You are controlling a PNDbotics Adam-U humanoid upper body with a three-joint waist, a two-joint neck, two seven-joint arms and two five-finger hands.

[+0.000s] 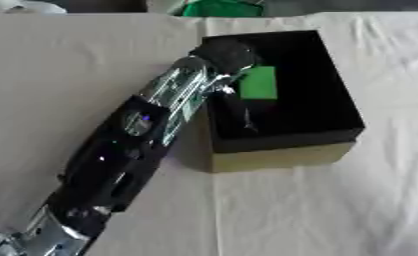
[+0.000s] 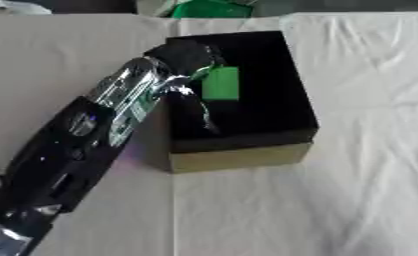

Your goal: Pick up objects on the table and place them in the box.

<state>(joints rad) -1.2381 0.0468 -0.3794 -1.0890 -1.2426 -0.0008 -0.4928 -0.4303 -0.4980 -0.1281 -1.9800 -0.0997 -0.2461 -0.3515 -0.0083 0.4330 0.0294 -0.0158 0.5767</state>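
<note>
Left eye view: green block [image 1: 258, 83] sits inside the black-lined box [image 1: 335, 150], at the left hand [image 1: 234, 107]. Dark fingers blend into the box interior; whether they grip the block, cannot tell. Left arm reaches diagonally from lower left over the box's left wall. Box rests on a white cloth-covered table [image 1: 335, 210].

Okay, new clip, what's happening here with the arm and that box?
The robot's left hand reaches from the lower left into the black-lined box on the white cloth. A green object sits right by the hand inside the box; the pictures do not show whether the fingers grip it. The right hand is out of view.
</note>
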